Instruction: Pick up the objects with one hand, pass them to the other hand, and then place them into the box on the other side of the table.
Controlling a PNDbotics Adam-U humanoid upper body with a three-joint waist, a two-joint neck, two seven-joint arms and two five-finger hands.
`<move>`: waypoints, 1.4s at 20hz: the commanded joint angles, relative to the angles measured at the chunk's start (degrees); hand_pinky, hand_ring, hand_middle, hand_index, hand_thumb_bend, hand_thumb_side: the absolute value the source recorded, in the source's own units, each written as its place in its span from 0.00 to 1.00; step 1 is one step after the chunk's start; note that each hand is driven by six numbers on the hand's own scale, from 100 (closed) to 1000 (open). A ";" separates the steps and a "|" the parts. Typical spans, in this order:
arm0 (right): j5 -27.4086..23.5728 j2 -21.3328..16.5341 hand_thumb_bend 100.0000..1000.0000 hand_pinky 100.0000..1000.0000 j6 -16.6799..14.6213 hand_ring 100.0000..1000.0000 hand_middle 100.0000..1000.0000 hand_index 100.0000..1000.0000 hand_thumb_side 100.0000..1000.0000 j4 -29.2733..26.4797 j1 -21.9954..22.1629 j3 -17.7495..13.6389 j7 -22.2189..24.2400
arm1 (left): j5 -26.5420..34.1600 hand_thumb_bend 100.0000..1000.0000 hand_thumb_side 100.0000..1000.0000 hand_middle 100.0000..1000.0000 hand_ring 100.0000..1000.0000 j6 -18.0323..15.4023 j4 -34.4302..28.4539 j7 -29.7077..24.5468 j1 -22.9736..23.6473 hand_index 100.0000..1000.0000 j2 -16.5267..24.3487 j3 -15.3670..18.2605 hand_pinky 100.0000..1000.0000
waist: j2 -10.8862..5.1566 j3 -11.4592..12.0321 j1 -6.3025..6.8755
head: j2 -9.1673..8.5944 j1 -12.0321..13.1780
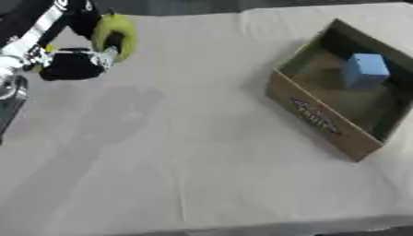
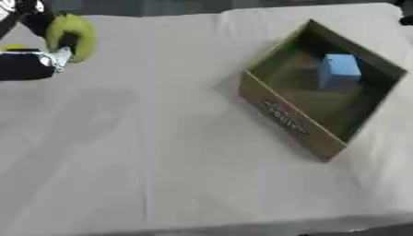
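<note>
My left hand (image 1: 74,64) is at the far left of the table, raised above the cloth, with its fingers curled round a curved yellow-green object (image 1: 113,32). A dark finger crosses the object's middle. The same object (image 2: 71,34) also shows in the right eye view, at the top left. An open brown cardboard box (image 1: 322,117) stands at the right side, turned at an angle. Inside it, near the far wall, lies a light blue block (image 1: 365,69). A bit of my right hand shows at the top right edge of the right eye view.
A beige cloth (image 1: 185,152) covers the table, and its front edge runs along the bottom of the view. The left arm's shadow (image 1: 121,103) falls on the cloth below the hand. Printed lettering marks the box's near wall.
</note>
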 commanded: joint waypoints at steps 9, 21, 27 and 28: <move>6.81 -4.23 0.00 0.94 -0.51 0.76 0.84 0.78 0.35 -4.02 -7.33 6.61 6.76 | -6.35 0.00 0.10 0.36 0.44 -6.21 2.47 2.90 -0.34 0.42 -3.31 -0.40 0.56 | -2.25 0.23 -0.62 | 0.26 0.38; 15.38 -1.95 0.00 0.92 1.15 0.75 0.84 0.79 0.22 -1.67 -17.57 15.87 10.69 | -11.04 0.00 0.10 0.36 0.43 -9.24 4.04 5.48 1.96 0.41 -5.43 -0.71 0.55 | -3.11 0.15 -1.14 | 0.94 0.80; 19.02 3.06 0.00 0.93 3.22 0.76 0.86 0.80 0.21 0.98 -20.73 18.69 13.71 | -12.60 0.00 0.11 0.36 0.43 -10.33 4.55 8.16 2.79 0.41 -7.02 -0.38 0.55 | -3.29 0.05 -1.31 | 0.94 0.95; 19.43 3.59 0.00 0.93 3.41 0.76 0.86 0.80 0.21 1.17 -21.09 18.94 14.16 | -12.80 0.00 0.11 0.36 0.43 -10.56 4.65 8.48 2.86 0.41 -7.18 -0.40 0.55 | -3.29 0.04 -1.30 | 0.94 0.95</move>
